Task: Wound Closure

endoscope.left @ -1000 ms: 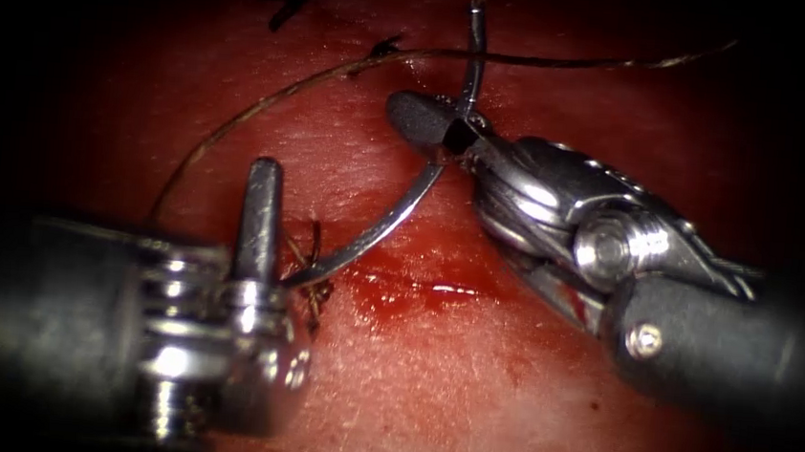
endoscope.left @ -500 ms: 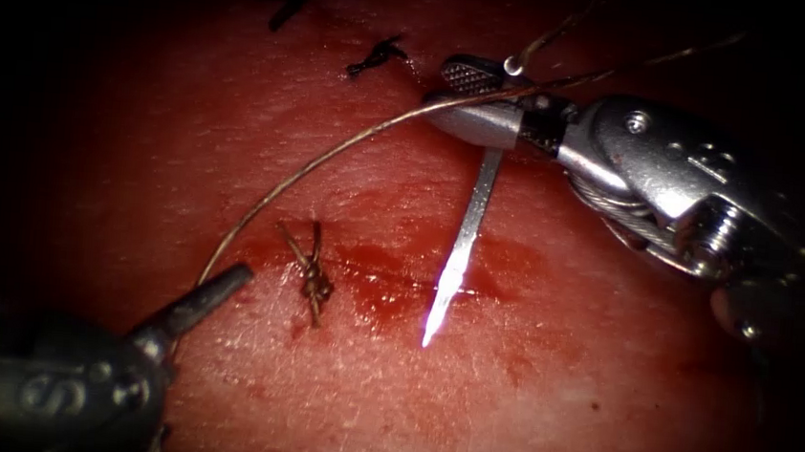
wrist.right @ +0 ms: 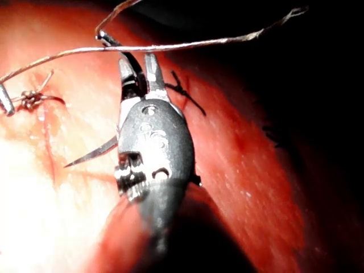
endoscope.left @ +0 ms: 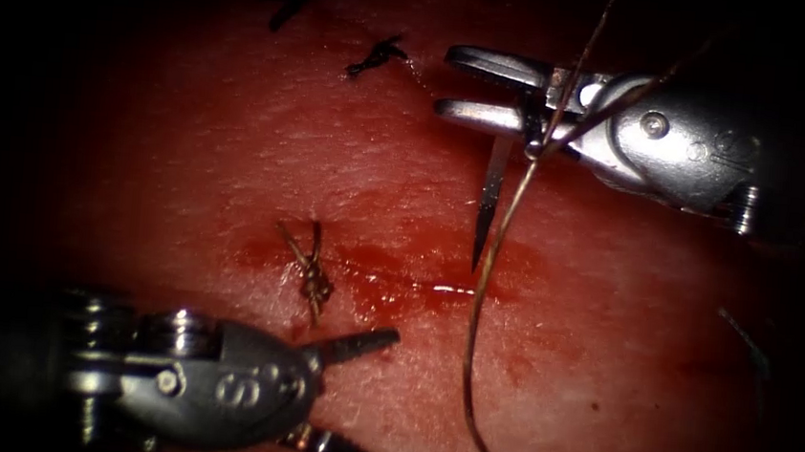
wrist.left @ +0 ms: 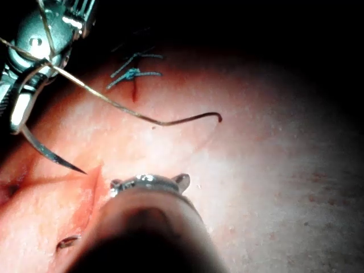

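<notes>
My right tool (endoscope.left: 447,84) comes in from the upper right and is shut on the curved needle (endoscope.left: 491,195). It grips the needle deep in the jaws near the thread end, with the jaw tips standing apart. The needle is out of the tissue and points down, its tip just above the cut (endoscope.left: 436,286), right of the tied knot (endoscope.left: 312,276). The thread (endoscope.left: 475,337) hangs from the needle's end down across the cut. My left tool (endoscope.left: 379,397) sits at the lower left, open and holding nothing. The right wrist view shows the right tool (wrist.right: 139,57), the needle (wrist.right: 94,153) and the thread (wrist.right: 170,46).
Red fluid (endoscope.left: 388,287) lies along the cut. Two older dark stitches (endoscope.left: 377,56) sit at the far side of the tissue (endoscope.left: 601,385). In the left wrist view the needle (wrist.left: 40,149) curves from the right tool (wrist.left: 34,45) toward the cut, and the thread (wrist.left: 114,102) trails across.
My left tool stayed open and shifted right below the knot. The thread now hangs down from the needle. The right tool turned slightly, still holding the needle.
</notes>
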